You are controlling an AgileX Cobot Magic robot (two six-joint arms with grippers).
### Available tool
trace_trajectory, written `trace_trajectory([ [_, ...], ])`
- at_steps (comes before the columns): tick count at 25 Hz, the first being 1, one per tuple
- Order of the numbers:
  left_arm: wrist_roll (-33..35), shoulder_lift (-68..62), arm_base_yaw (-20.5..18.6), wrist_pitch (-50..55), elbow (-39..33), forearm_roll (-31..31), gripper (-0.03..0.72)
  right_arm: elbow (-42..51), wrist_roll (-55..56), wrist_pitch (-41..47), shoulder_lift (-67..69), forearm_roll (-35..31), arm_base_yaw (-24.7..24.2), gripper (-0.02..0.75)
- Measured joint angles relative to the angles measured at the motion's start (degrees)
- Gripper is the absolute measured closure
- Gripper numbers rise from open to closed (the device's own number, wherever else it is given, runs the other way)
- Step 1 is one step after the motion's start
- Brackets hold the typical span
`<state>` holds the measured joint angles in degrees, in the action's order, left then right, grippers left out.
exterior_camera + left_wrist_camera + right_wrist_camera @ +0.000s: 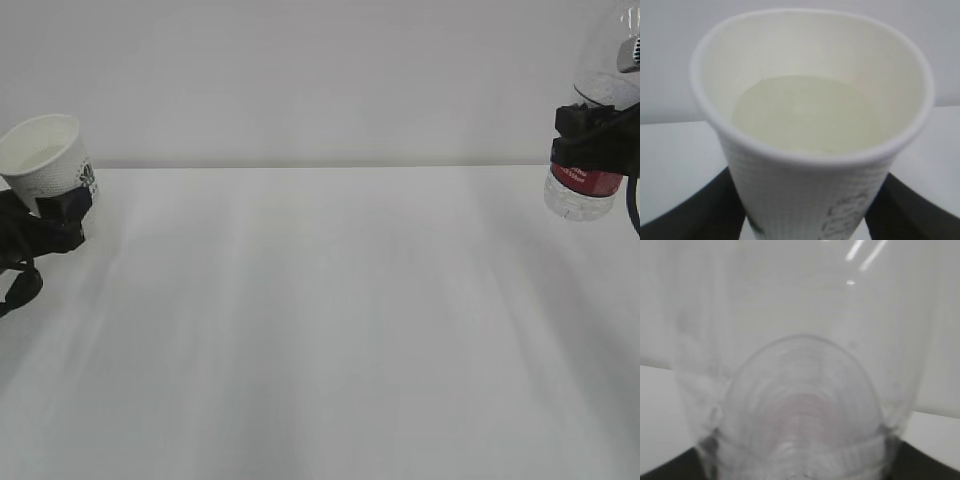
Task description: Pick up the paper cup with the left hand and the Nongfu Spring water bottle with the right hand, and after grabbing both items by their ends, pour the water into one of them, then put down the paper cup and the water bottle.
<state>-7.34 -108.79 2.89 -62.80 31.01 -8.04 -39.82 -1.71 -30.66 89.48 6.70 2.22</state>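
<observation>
Gripping one paper cup (47, 155), left hand (55, 218); right hand (592, 135) clamps one Nongfu Spring water bottle (585, 185).

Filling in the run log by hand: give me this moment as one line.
left hand: holds paper cup, lifted, tilted | right hand: holds Nongfu Spring water bottle, raised | far apart | water in cup

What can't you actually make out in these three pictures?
- Nongfu Spring water bottle: exterior view's right edge cuts off its upper part.
- Its contents: right wrist view too blurred through the bottle wall.
- Paper cup lettering: left wrist view, cut by the bottom edge and blurred.
</observation>
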Motion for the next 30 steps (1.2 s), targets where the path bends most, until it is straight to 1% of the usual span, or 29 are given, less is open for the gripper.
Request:
trace_trajectory([
  [6,0.0,-2.8,0.0,-0.3,0.0,1.2,0.193,0.0,0.0,0.1,0.0,0.0,0.0,0.377],
  [30,0.0,-14.2,0.0,-1.0,8.9,3.2,0.203,0.0,0.0,1.0,0.2,0.0,0.0,0.377],
])
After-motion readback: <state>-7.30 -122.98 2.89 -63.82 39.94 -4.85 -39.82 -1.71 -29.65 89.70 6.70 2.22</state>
